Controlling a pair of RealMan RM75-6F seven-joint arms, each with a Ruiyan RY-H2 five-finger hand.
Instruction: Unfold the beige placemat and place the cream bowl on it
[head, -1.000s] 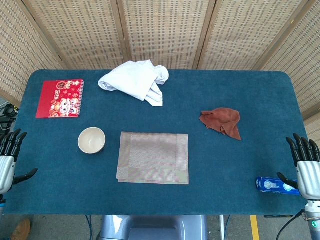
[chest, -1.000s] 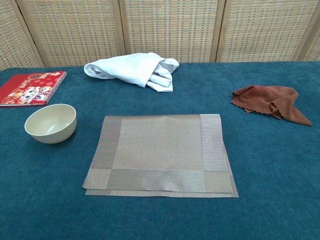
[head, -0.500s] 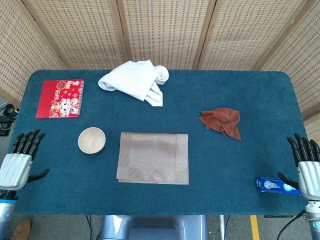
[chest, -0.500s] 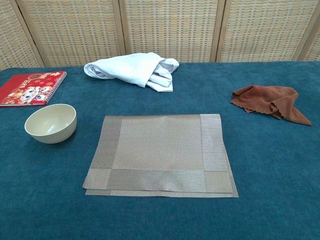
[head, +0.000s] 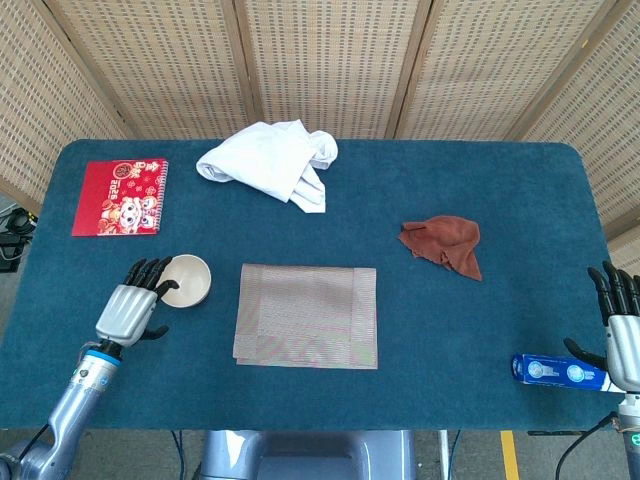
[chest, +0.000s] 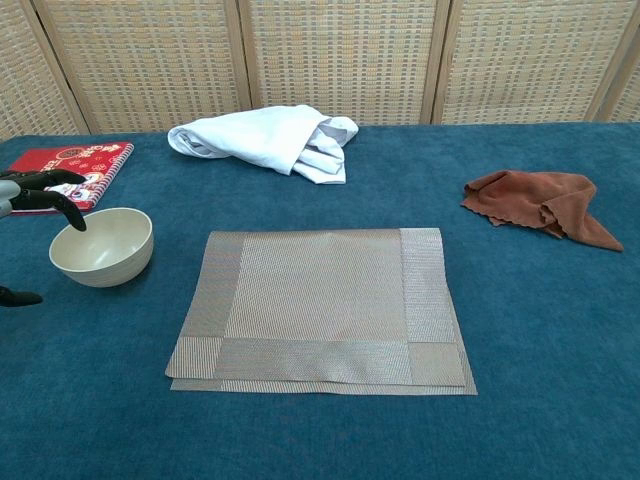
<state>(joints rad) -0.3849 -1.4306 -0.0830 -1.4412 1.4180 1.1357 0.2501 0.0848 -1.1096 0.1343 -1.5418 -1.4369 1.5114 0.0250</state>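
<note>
Head view: the beige placemat (head: 307, 316), folded double with a lower layer showing along its near edge in the chest view, lies at centre frame, and the cream bowl (head: 186, 280) stands upright just to its left. The left hand (head: 132, 303), fingers spread and holding nothing, sits at the bowl's left with its fingertips (chest: 62, 195) over the rim. The right hand (head: 622, 330), at the lower right edge, has its fingers extended and apart, empty, beside a blue tube (head: 556, 372); a red booklet (head: 121, 196), white cloth (head: 272, 160) and brown rag (head: 445, 241) lie on the blue table (head: 480, 330).
</note>
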